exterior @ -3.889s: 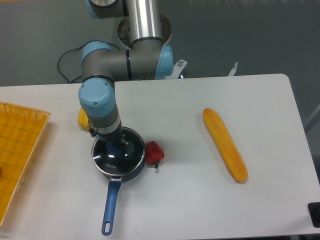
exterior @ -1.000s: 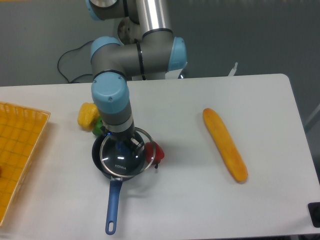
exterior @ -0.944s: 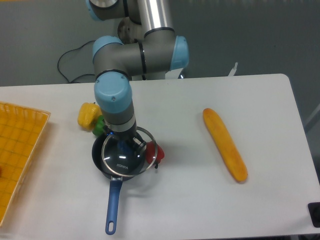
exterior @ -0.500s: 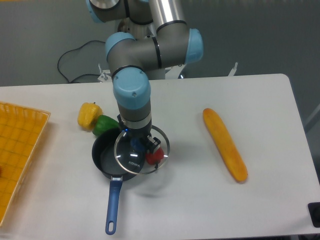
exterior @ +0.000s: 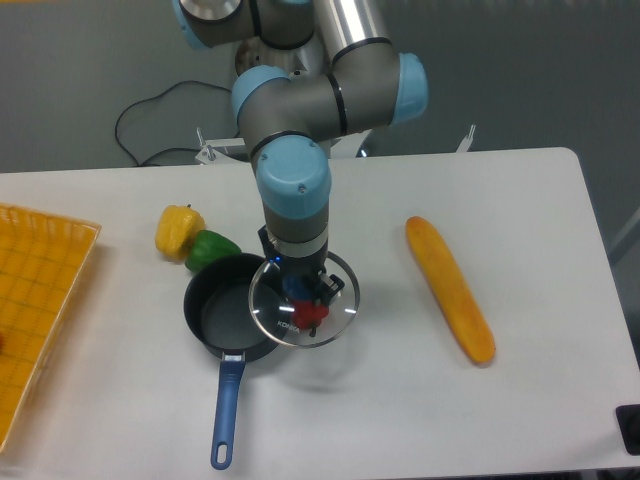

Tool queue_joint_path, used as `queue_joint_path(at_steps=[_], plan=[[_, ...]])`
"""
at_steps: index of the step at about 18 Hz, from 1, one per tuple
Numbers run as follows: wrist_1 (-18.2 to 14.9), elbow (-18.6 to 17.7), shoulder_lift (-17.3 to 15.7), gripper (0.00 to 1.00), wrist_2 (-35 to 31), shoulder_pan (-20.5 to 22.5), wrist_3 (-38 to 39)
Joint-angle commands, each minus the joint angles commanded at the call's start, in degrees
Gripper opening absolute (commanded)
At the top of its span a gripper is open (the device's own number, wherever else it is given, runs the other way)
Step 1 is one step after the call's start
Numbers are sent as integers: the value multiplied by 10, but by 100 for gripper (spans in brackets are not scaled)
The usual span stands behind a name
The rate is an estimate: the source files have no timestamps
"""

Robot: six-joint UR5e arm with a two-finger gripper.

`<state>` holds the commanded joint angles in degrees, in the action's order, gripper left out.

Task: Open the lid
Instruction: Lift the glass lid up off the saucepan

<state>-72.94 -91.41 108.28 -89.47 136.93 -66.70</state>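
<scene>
Glass, clear, round: the lid (exterior: 334,318), silver metal rim, blue centre knob, small white lettering near its front edge. It is held level at the knob, clamped between the fingers of the gripper (exterior: 299,291), directly beneath the wrist. Its left edge overlaps the right rim of the dark blue saucepan (exterior: 222,308), whose interior lies mostly uncovered to the gripper's left, long handle pointing toward the camera. Seen through the glass under the gripper: a red pepper (exterior: 309,314).

Surface (exterior: 400,400), white: broad bare stretch in front of and to the right of the gripper. A long yellow-orange item (exterior: 449,288) lies well apart to the right. Green pepper (exterior: 210,248) and yellow pepper (exterior: 176,228) sit behind-left, just beside the saucepan. Orange tray (exterior: 40,300) at the far left edge.

Arm: forearm vertical, wrist pointing straight down, elbow joint above and behind.
</scene>
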Motion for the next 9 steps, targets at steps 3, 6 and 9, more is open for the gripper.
queue_joint_path(at_steps=[3,6,9], plan=[[-3,-2,-1,58,0,7,-5],[-3,-2,-11,58,1,9,-6],[0,-8,-11,58,2,9,-10]])
